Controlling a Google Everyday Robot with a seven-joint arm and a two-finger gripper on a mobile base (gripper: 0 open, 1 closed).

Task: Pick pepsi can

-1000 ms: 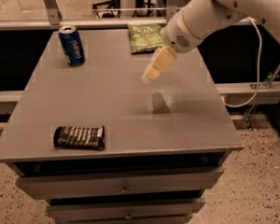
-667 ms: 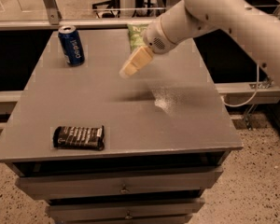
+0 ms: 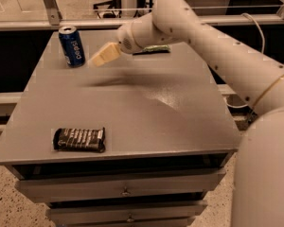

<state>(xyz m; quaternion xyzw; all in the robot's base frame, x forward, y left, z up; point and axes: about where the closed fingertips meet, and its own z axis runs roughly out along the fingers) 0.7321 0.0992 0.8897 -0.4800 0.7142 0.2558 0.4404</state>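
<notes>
The hand has swept leftward across the bench and now hangs just beside the pepsi can, on the can's right, apart from it. The can stands upright near the bench's back-left corner. Whether the hand is open or closed, I cannot tell. The approach looks nearly finished; the grasp is not yet made.

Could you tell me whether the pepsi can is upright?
Upright: the pepsi can stands on its base, silver top up; the gripper hovers beside it.
</notes>
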